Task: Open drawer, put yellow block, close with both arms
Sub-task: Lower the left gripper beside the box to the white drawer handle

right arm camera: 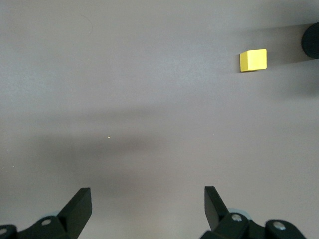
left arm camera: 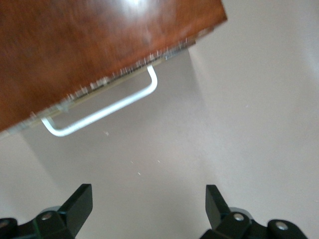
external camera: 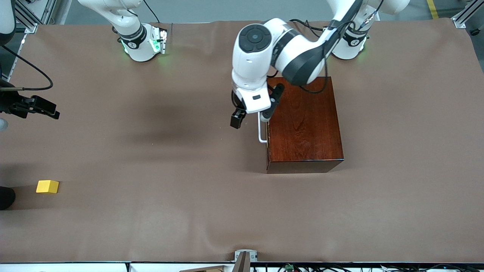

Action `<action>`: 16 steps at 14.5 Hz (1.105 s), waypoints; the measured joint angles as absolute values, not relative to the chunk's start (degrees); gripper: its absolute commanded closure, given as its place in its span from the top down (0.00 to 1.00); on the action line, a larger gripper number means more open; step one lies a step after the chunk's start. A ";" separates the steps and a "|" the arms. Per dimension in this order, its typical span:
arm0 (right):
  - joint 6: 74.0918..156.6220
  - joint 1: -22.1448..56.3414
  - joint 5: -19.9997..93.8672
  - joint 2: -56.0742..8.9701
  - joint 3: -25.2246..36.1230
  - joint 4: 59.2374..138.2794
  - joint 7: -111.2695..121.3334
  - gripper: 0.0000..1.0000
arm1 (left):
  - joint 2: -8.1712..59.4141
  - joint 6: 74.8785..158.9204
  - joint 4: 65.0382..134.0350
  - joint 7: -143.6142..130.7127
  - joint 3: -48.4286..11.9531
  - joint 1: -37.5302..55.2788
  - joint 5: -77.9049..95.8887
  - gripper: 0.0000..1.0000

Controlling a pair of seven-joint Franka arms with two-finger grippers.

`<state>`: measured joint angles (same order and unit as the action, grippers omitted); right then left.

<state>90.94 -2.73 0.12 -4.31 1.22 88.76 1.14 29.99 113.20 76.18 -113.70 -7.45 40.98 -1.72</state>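
Brown table [external camera: 151, 226]: drawer [external camera: 267, 143] handle [external camera: 261, 132] faces right arm's end.

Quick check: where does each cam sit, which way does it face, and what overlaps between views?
Front: high, facing the robots; shows table, box, handle, block, both bases, the left arm and both grippers.
Left wrist: on the left arm, looks down at the box and handle; open left gripper shows.
Right wrist: on the right arm, looks down at the block; open right gripper shows.
Shared: front and left wrist share the handle; front and right wrist, the block.
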 measured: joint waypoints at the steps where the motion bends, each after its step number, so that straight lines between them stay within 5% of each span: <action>1: 90.94 -2.73 0.12 -4.31 1.22 88.76 1.13 1.00 | 30.96 113.99 76.01 -114.71 -7.45 41.59 -1.71 1.00; 16: 90.93 -2.73 0.12 -4.32 1.22 88.79 1.05 1.00 | 36.47 113.60 76.09 -110.62 -7.05 45.23 -12.92 1.00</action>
